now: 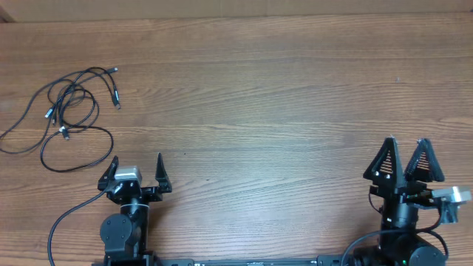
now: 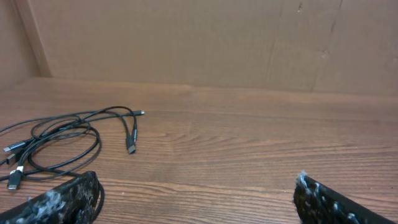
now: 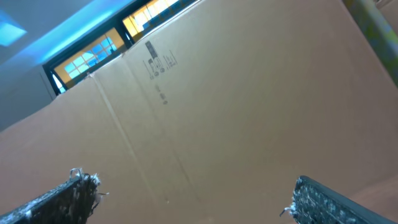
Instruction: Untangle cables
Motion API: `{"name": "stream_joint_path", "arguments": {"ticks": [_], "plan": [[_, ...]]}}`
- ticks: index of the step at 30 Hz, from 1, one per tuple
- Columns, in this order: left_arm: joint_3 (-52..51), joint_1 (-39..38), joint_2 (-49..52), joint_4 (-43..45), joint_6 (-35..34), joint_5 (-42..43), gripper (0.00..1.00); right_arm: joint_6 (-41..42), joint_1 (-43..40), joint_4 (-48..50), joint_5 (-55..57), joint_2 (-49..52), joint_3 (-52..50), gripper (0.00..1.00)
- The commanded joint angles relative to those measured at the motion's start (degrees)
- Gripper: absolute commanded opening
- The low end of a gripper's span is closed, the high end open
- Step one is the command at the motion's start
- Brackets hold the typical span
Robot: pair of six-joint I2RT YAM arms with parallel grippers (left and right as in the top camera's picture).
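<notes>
The cables [image 1: 70,111] are several thin black cords with small plug ends, lying tangled in loose loops on the wooden table at the far left. They also show in the left wrist view [image 2: 68,140], ahead and to the left. My left gripper [image 1: 137,164] is open and empty at the near edge, just right of the tangle; in its wrist view the fingers [image 2: 196,199] stand wide apart over bare wood. My right gripper [image 1: 403,153] is open and empty at the near right, far from the cables; its wrist view [image 3: 189,196] faces a cardboard wall.
A brown cardboard wall [image 2: 217,43] stands along the table's far edge. A thicker black wire [image 1: 63,222] fixed to the left arm loops at the near left. Bare wooden tabletop [image 1: 266,111] lies between the two arms.
</notes>
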Motion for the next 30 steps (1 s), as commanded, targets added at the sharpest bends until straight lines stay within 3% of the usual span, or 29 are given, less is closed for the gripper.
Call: {"name": "stream_joint_path", "arguments": {"ticks": [1, 8, 12, 23, 30], "plan": [[-0.24, 0.44, -0.52, 0.02, 1.29, -0.57, 0.99, -0.66, 0.42, 4.07, 0.72, -0.59, -3.72, 1.00], [-0.24, 0.44, -0.52, 0.02, 1.29, -0.57, 1.00, -0.63, 0.42, 13.66, 0.87, -0.59, -9.79, 1.00], [-0.24, 0.44, -0.52, 0.02, 1.29, -0.59, 1.00, -0.66, 0.42, 11.82, 0.92, -0.59, -9.62, 1.00], [-0.24, 0.44, -0.52, 0.02, 1.29, -0.57, 1.00, -1.27, 0.00, -8.94, 0.96, -0.59, -9.62, 1.00], [-0.24, 0.44, -0.52, 0.02, 1.27, -0.57, 1.00, -11.43, 0.00, -18.34, -3.87, -0.59, -9.62, 1.00]]}}
